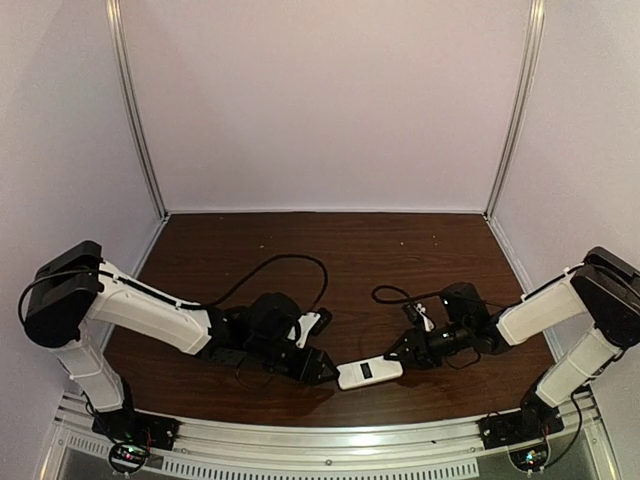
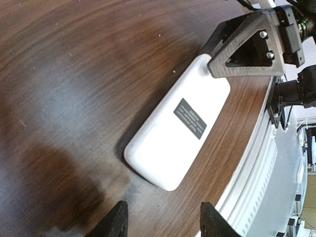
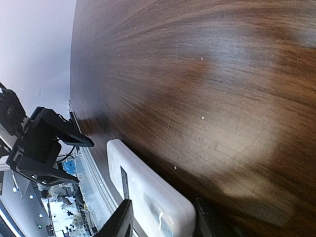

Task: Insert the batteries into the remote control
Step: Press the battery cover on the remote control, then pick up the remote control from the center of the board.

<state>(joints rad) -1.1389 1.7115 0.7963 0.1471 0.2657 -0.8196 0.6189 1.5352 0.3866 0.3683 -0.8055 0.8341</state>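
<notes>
Remote control (image 1: 370, 372) lies flat on the wooden table (image 1: 350, 260), close to the front rail and between the two arms, dark label patch facing up. Left gripper (image 2: 163, 213): fingers apart, tips just short of the remote's near end, not clamped. Right gripper (image 3: 163, 210): fingers straddle the opposite end; can't tell whether they're clamped or loose.

White shells and black joints clothe the left arm (image 1: 140, 310) and right arm (image 1: 535, 312); black cables (image 1: 290, 262) loop behind the black left pincer (image 1: 322, 372) and right pincer (image 1: 398, 353), whose triangular finger (image 2: 237, 71) bears two screws (image 2: 263, 34)
</notes>
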